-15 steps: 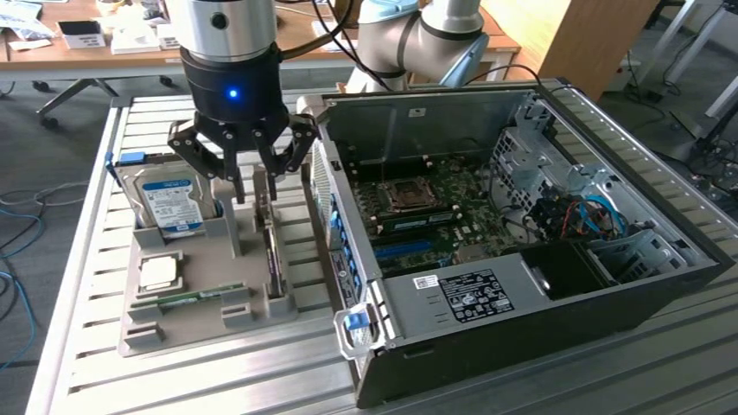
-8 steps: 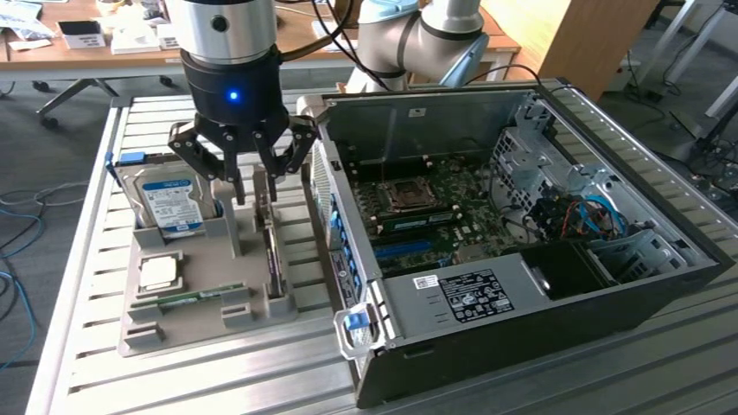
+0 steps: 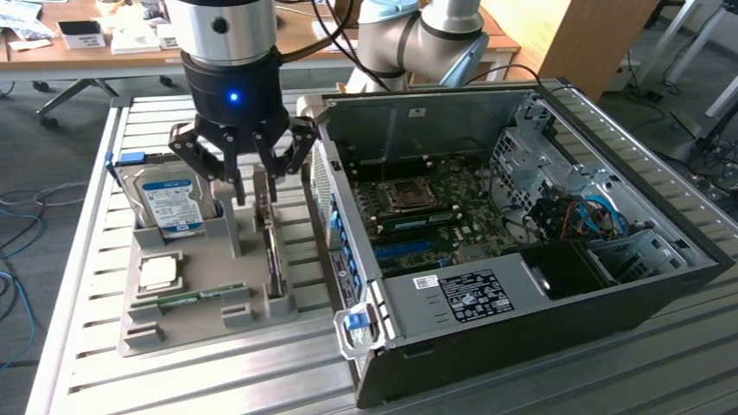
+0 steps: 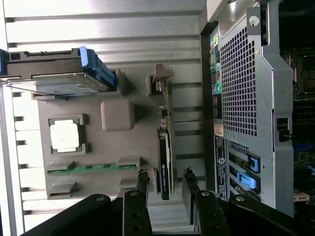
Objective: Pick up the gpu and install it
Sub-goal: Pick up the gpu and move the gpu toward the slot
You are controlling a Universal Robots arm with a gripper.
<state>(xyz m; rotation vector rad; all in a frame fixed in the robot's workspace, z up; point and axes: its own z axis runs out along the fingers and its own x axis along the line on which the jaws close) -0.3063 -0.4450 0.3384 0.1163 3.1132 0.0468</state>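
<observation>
Dark gpu (image 3: 273, 259) stands on edge in the grey tray (image 3: 185, 324) — not lifted — gripper (image 4: 165, 173) over it, jaws parted, holding nothing; the computer case (image 3: 554, 285) has no card installed.

I could read no word or number anywhere. The hard drive (image 3: 154, 177), standing at a corner of the grey holder tray (image 3: 185, 320), wore a blue-and-white label (image 3: 173, 207) with print too fine for me. The power supply (image 3: 403, 303) in the computer case (image 3: 554, 346) bore a black label (image 3: 475, 296) and a white sticker (image 3: 427, 282), both illegible. The gpu (image 4: 166, 162) showed a small green mark (image 4: 158, 172), unreadable.
</observation>
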